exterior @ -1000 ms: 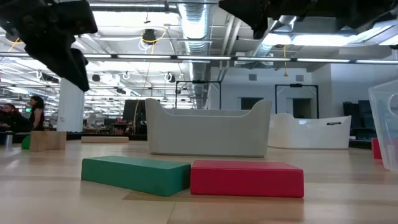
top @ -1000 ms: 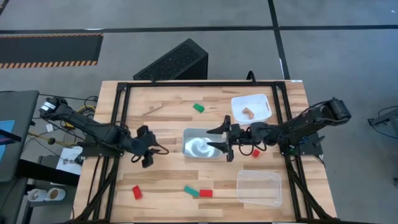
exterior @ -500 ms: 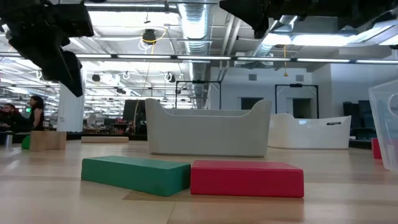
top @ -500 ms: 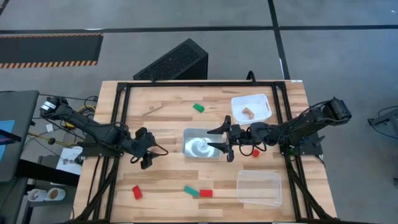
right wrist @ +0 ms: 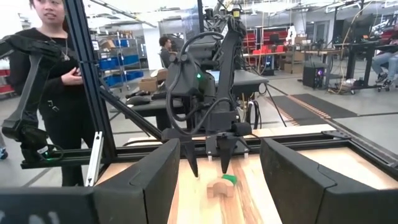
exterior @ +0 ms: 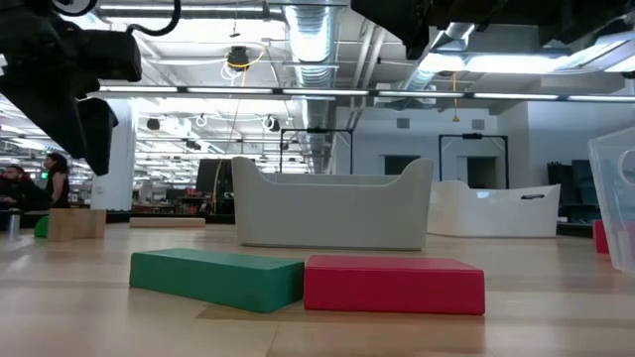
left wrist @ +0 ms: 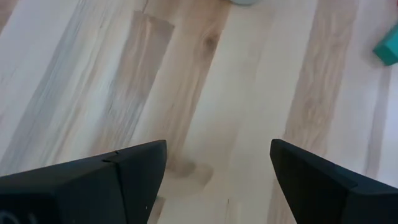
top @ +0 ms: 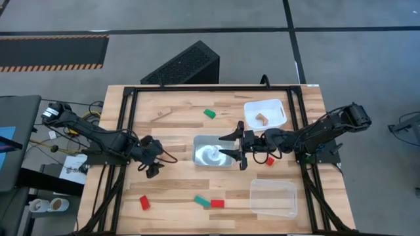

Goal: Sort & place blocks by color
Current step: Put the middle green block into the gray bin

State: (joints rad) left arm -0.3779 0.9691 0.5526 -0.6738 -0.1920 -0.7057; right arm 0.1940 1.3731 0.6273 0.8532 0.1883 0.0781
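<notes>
Red blocks [top: 144, 202], green blocks [top: 209, 113], white tray [top: 265, 113], silvery tray [top: 213, 151] (swirled sheen), pale striped wood table [top: 177, 190]

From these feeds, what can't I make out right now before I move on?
- Silvery tray: the high view shows only glare inside, and its wall hides the inside in the low view.
- Red block: partly covered by the right gripper.

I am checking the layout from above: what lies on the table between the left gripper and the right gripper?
In the high view, the silvery tray lies between the left gripper and the right gripper; the right gripper's open fingers reach over it.
</notes>
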